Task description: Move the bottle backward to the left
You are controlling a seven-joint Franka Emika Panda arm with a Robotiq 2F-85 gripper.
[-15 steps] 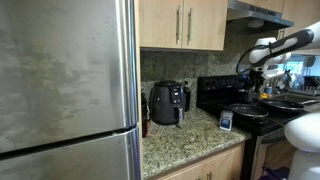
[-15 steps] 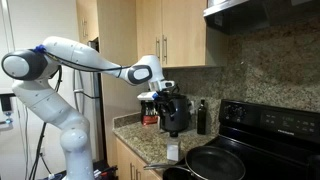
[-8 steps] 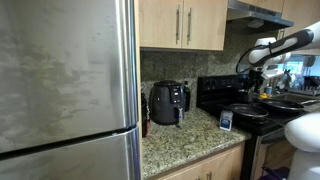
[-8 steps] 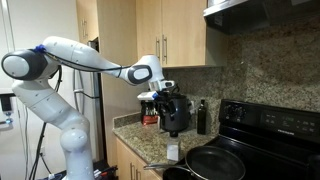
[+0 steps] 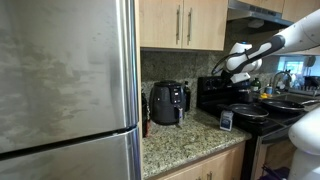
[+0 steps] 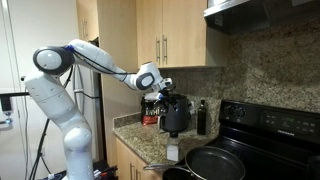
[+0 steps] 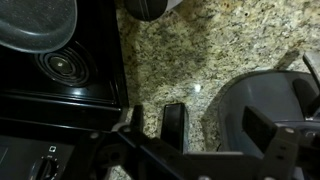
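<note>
The slim dark bottle [image 6: 200, 117] stands on the granite counter between the black air fryer [image 6: 175, 113] and the stove; in an exterior view it shows just beside the fryer [image 5: 187, 98]. In the wrist view the bottle [image 7: 173, 122] is seen from above, next to the fryer [image 7: 262, 95]. My gripper [image 7: 198, 130] is open and empty, its fingers spread wide above the bottle and the fryer's edge. In the exterior views it [image 5: 234, 66] [image 6: 163, 89] hangs in the air above counter height, apart from the bottle.
A black stove [image 5: 240, 100] with pans [image 6: 215, 162] [image 7: 35, 25] lies beside the counter. A small white-and-blue flat object [image 5: 225, 119] [image 6: 172, 152] stands near the counter's front. A brownish bottle [image 6: 150, 117] stands beside the fryer. The fridge [image 5: 65, 90] and the cabinets [image 5: 180, 22] are close by.
The arm has swung toward the air fryer and bottle. The bottle has not moved.
</note>
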